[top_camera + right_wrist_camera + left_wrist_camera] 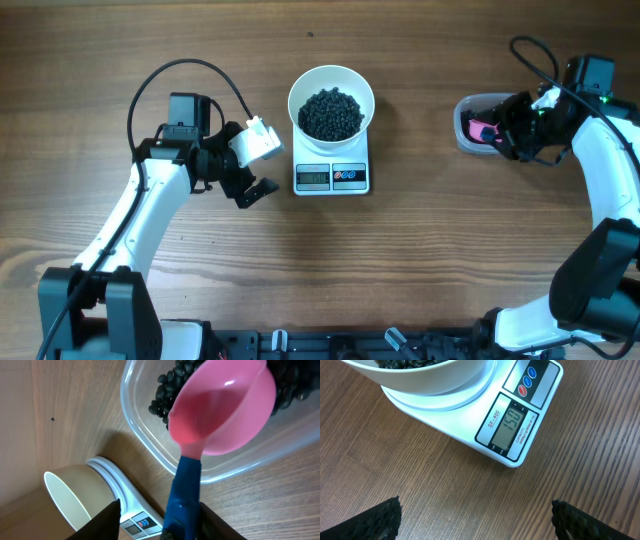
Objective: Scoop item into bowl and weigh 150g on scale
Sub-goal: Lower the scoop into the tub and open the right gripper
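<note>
Reading the scale (331, 177) at the worktop's far middle, we see 150 under the bowl (303, 84) of beads (331, 114). Our left end effector (260, 165) stands wide open and empty just beside it; a nudge would spoil that figure. Our right end effector (160, 522) sits parted around the spoon (222, 410) handle over the tub (135, 425) near the right edge, where the spoon could tip out, scattering beads.

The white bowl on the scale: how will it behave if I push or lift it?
The bowl looks smooth and rigid, so it would probably slide on the scale when pushed. Its loose beads add weight and would likely spill if tilted.
</note>
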